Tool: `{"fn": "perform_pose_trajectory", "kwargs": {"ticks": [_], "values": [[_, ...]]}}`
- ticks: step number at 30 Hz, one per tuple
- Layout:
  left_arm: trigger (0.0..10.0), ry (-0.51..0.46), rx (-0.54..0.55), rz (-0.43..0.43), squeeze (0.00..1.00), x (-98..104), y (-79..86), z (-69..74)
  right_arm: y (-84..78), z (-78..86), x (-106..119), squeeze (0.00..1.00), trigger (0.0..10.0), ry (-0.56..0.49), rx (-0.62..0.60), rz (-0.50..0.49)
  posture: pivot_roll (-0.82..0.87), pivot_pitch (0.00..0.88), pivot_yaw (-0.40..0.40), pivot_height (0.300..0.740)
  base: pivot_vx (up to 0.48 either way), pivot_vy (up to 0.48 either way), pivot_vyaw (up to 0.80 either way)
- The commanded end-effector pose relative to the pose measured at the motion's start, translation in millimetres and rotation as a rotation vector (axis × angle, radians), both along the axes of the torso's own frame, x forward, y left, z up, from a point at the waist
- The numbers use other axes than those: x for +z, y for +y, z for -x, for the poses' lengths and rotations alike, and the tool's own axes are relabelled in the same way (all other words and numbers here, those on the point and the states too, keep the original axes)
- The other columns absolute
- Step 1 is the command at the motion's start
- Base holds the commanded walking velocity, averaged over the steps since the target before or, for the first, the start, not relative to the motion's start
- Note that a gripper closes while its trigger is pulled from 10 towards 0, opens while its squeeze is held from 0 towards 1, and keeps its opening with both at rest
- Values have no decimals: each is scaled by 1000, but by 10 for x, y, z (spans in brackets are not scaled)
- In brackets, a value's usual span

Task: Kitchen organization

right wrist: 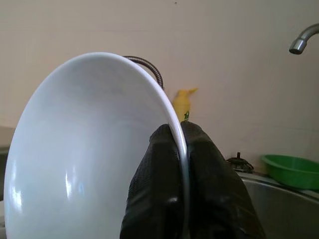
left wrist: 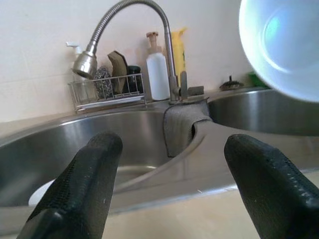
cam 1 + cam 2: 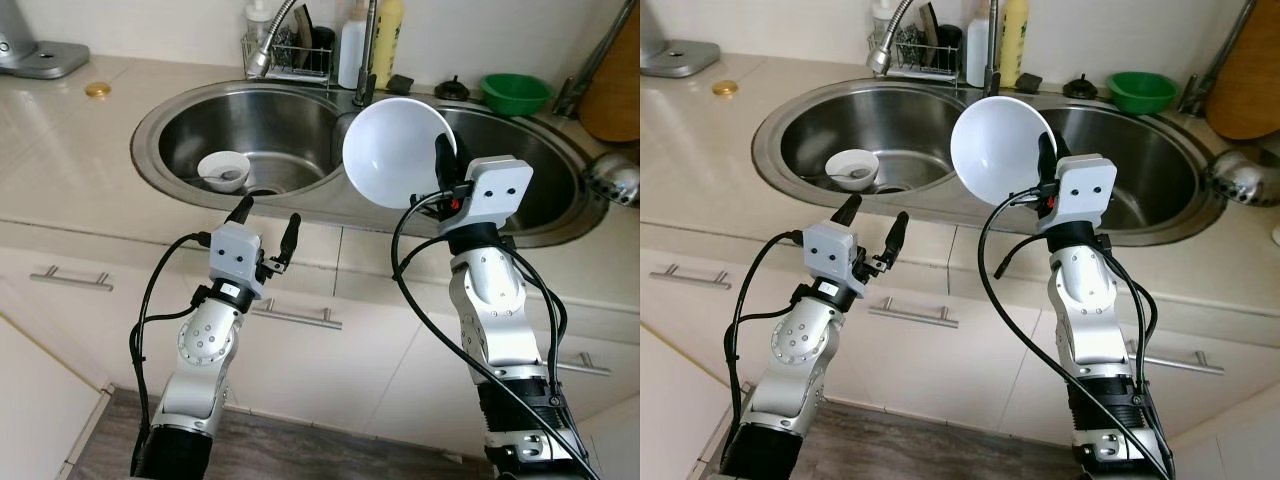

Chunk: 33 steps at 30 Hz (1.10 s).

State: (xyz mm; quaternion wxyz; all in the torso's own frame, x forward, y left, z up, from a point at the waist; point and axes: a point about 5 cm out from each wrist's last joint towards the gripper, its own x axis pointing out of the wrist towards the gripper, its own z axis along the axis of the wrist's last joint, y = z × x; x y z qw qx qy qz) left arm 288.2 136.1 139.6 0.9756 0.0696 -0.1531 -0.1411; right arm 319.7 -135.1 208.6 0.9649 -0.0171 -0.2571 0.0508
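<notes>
The right gripper (image 3: 441, 165) pinches the rim of a large white bowl (image 3: 392, 150), holding it tilted on edge above the double sink (image 3: 330, 190); the left gripper (image 3: 267, 225) hovers with fingers spread near the counter edge. With so thin a rim grip, the bowl could slip and fall into the basin.

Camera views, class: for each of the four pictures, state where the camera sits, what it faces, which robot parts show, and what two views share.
Left eye view: on the head, looking down at the double sink; both arms, left end effector open.
Right eye view: same head, same scene, slightly shifted.
Left wrist view: along its two spread fingers toward the faucet.
Right wrist view: along fingers pinching the white bowl rim.
Shared: both eye views show the right end effector holding the bowl.
</notes>
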Motion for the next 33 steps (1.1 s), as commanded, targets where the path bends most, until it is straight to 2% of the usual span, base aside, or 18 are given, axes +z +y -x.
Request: {"fn": "perform_pose_trajectory", "kwargs": {"ticks": [1,6,14,18,24,25,26,28,29,30,33], "values": [[10000,-19,-22,7,0,46,-60,-8,-72,-16,14,0,0,-1,-27,-6,1,0,-61,740,334,0,0],[10000,-17,-24,8,0,43,-65,-6,-75,-18,8,0,0,2,-29,-5,1,0,-61,740,332,0,0],[10000,-20,-36,19,0,52,-83,-1,-79,-50,-37,0,0,40,-31,14,2,0,-60,740,0,0,0],[10000,-19,-41,16,0,52,-93,-6,-141,-155,-173,0,0,164,-48,0,2,0,-61,740,0,0,0],[10000,-21,-42,14,0,51,-93,-11,-243,-309,-235,0,0,267,-96,1,5,0,-61,740,0,0,0],[10000,-22,-43,14,0,53,-94,-12,-272,-351,-260,0,0,302,-109,-10,6,0,-62,740,0,0,0],[10000,-25,-42,12,0,55,-96,-12,-351,-438,-356,0,0,397,-152,-11,13,0,-67,740,0,0,0],[10000,-26,-42,12,0,57,-97,-12,-378,-461,-394,0,0,432,-166,-13,15,0,-69,740,0,0,0],[10000,-29,-39,12,0,63,-94,-13,-405,-478,-508,0,8824,513,-178,-19,15,0,-69,740,0,0,0],[10000,-30,-38,12,0,66,-91,-13,-409,-478,-567,0,10000,551,-178,-21,15,0,-69,740,0,0,0],[10000,-30,-35,12,0,64,-86,-12,-398,-470,-648,0,10000,591,-171,-9,18,0,-71,740,0,0,0]]}}
